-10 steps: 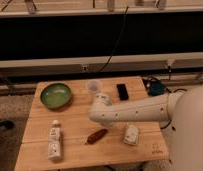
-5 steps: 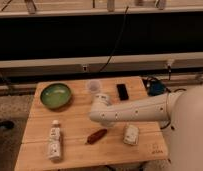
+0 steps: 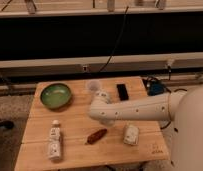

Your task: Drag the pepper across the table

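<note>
While gripper hangs over table | pepper lies just beside it, nearer table's front edge | grip width: cannot tell

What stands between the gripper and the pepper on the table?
Nothing visible. The gripper hangs just behind the pepper; a white bottle lies left of it in the view, a small white object right.

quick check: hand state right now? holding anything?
Hand: cannot be told. It hangs over the middle of the table, just up and right of the pepper, which lies on the wood apart from it.
</note>
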Controlling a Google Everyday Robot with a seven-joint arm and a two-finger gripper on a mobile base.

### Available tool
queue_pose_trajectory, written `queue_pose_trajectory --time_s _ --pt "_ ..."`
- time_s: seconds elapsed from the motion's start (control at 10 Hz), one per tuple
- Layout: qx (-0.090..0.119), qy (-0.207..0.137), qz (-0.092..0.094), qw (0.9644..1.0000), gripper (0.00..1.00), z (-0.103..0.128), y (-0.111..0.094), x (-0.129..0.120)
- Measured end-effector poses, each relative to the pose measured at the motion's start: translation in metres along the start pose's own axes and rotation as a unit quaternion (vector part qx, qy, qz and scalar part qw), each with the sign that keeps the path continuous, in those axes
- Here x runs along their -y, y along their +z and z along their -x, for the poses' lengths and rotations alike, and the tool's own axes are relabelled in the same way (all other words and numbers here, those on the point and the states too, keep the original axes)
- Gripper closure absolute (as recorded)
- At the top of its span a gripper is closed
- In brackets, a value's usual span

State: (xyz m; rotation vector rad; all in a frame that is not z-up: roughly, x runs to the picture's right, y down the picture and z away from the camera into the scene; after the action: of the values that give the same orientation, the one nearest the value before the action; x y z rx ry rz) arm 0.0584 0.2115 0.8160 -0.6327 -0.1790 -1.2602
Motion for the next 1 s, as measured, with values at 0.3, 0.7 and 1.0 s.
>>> queue_pose_trajectory --time_s 0.3,0.7,1.0 --pt "0.04 0.016 -0.002 0.999 0.2 0.007 -0.01 0.004" --pt "0.087 0.032 -0.031 0.9952 0.2 0.022 -0.024 0.003" --pt "0.102 0.045 -0.056 0.9922 0.2 0.031 -0.018 0.002"
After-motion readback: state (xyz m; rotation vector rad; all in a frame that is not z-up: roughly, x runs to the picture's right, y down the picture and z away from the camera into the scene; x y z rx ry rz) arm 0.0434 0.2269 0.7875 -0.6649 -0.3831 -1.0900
